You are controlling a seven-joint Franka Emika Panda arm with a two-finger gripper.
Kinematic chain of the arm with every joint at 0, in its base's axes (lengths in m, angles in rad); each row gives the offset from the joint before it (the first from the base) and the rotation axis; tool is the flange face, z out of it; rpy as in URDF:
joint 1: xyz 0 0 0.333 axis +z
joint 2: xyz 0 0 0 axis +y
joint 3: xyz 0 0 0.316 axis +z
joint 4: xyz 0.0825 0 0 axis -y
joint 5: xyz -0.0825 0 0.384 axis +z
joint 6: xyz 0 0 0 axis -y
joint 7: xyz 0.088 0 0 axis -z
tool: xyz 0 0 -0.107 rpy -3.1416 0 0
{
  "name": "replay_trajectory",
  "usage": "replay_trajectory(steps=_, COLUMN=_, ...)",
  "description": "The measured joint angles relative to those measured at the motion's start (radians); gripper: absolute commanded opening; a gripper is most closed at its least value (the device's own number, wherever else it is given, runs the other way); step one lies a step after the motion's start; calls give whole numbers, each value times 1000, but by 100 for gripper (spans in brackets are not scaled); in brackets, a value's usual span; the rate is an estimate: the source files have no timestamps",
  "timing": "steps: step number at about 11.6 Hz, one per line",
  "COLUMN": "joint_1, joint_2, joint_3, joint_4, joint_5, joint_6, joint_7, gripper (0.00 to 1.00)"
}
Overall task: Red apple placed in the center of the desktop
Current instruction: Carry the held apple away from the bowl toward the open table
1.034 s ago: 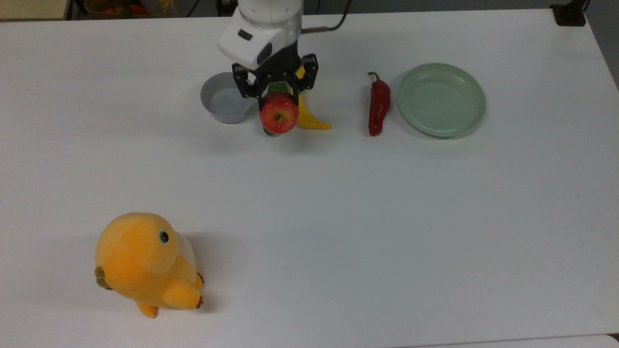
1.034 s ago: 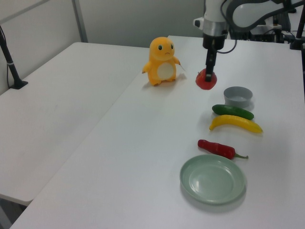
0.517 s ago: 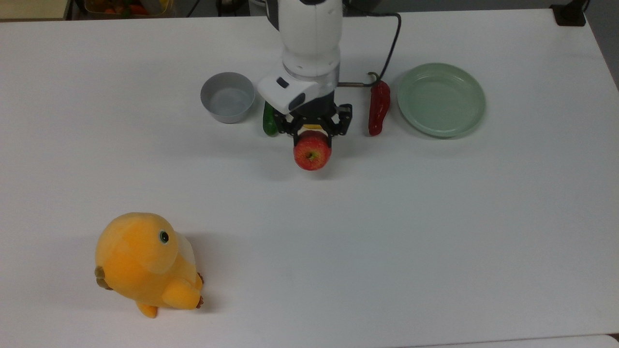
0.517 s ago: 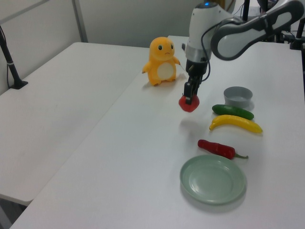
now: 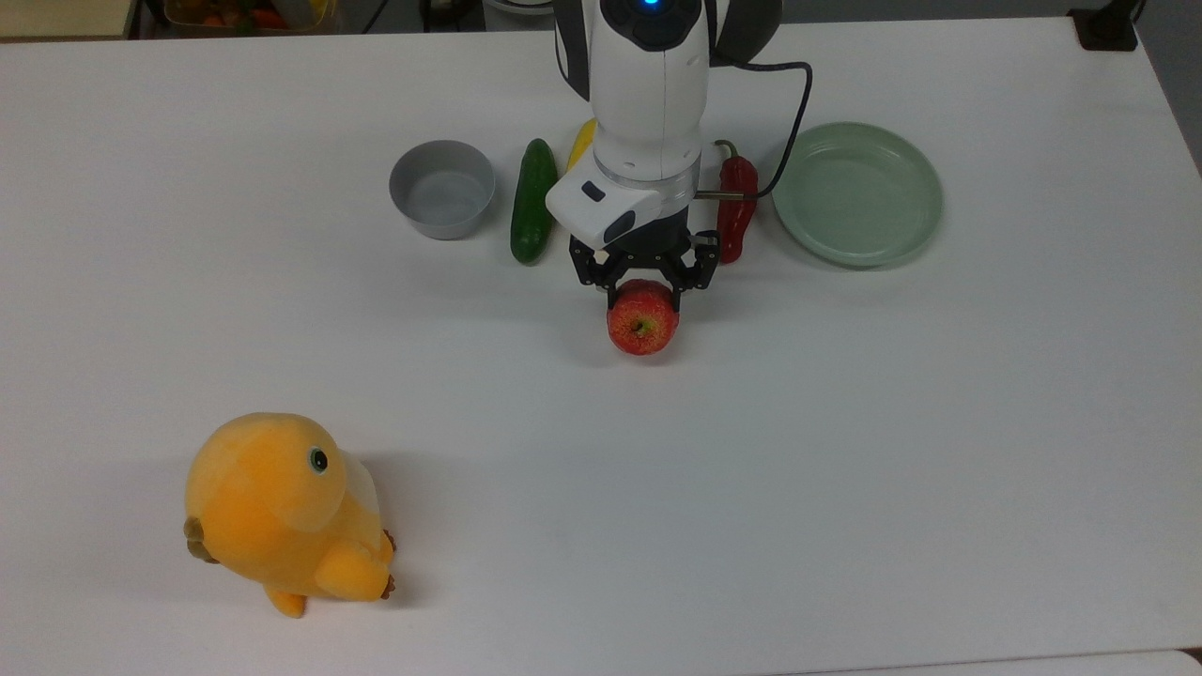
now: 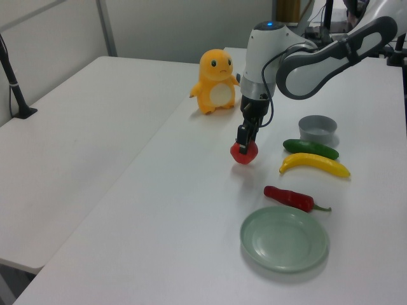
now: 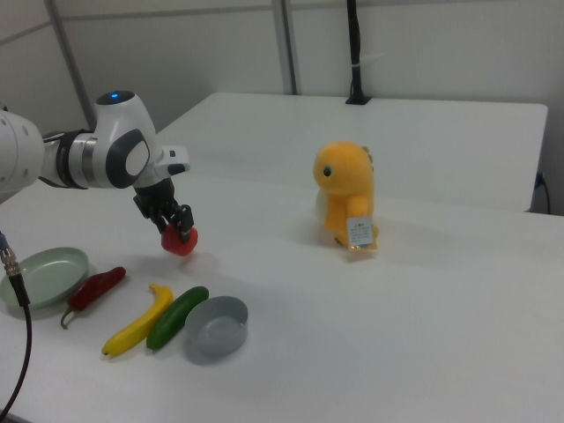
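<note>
Big white desktop (image 5: 845, 451). Orange plush toy (image 5: 282, 512) far off from the red apple, toward the top view's lower left. Pale green plate (image 5: 856, 192) to the top view's upper right of the apple. Grey bowl (image 5: 441, 188), green cucumber (image 5: 531, 199), yellow banana (image 6: 314, 164) and red chili pepper (image 5: 735, 208) in a row behind the apple, well apart from it. Gripper (image 5: 644, 286) clamped on the red apple (image 5: 642, 317), fingers pinching its upper sides; apple near the desktop's middle, just above surface in the left view; contact not clear.
</note>
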Motion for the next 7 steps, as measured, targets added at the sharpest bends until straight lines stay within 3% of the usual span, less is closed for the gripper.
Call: replay_trajectory(steps=7, joint_1=-1, joint_2=8, joint_3=1, joint_4=1, joint_5=-17, joint_6=4, joint_7=1, gripper=32)
